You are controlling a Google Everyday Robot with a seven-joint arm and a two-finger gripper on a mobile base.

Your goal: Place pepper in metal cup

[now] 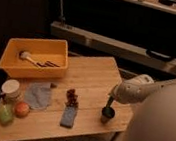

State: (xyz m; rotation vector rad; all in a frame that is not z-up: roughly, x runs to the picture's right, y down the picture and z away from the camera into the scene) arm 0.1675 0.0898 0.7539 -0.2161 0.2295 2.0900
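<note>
The metal cup (107, 114) stands near the right front edge of the wooden table (93, 73), small and dark. My gripper (110, 104) points down at a slant right over the cup's mouth, at the end of the pale arm (131, 91) that reaches in from the right. A slim dark shape runs from the gripper into the cup. I cannot separate the pepper from the gripper there.
A yellow bin (33, 56) with utensils sits at the back left. A white jar (11, 88), a grey cloth (38, 97), dark red grapes (70, 97), a blue sponge (68, 116), a green object (4, 114) and an orange object (22, 109) lie left of the cup. My body fills the lower right.
</note>
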